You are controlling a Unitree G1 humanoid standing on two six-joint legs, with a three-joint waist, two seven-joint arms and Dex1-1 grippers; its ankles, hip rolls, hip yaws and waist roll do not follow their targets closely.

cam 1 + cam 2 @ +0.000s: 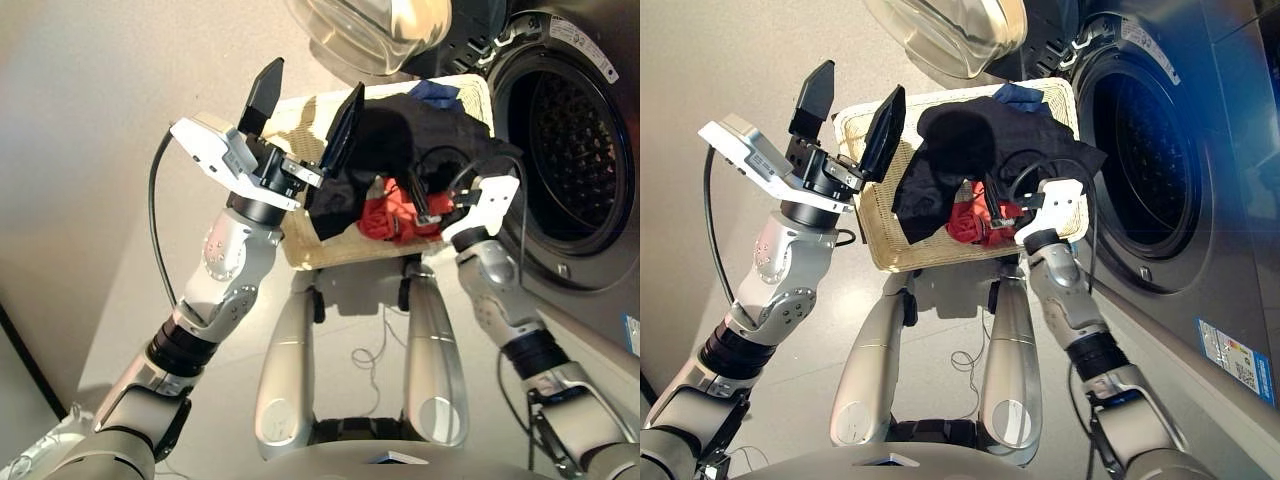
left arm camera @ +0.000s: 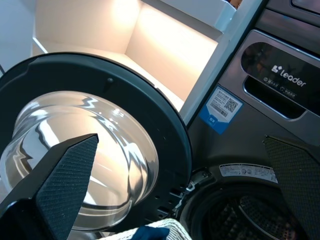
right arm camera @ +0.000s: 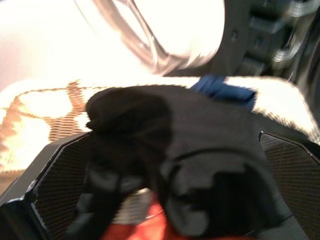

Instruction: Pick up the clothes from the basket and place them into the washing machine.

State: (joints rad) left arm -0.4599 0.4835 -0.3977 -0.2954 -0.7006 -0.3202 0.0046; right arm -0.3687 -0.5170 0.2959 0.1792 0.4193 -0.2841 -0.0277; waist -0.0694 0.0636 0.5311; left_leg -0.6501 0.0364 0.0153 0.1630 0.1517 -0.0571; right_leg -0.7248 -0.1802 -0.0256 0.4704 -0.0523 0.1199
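The right gripper [image 3: 165,200] straddled the black garment [image 1: 970,150] and coral red garment [image 1: 970,222] in the cream-white woven wicker basket [image 1: 865,235], fingers spread, gripping nothing; the left gripper [image 1: 845,115] gaped empty; closing might snag both garments together.

A: What colours are in the basket [image 1: 902,255]?

B: The basket is cream-white woven wicker. On it lies a black garment [image 1: 970,150], a coral red garment [image 1: 968,222] at the basket's near rim, and a navy blue garment [image 1: 1020,96] at its far rim.

A: And the washing machine [image 1: 1160,190]?

B: Dark grey, with a perforated steel drum [image 1: 570,160].
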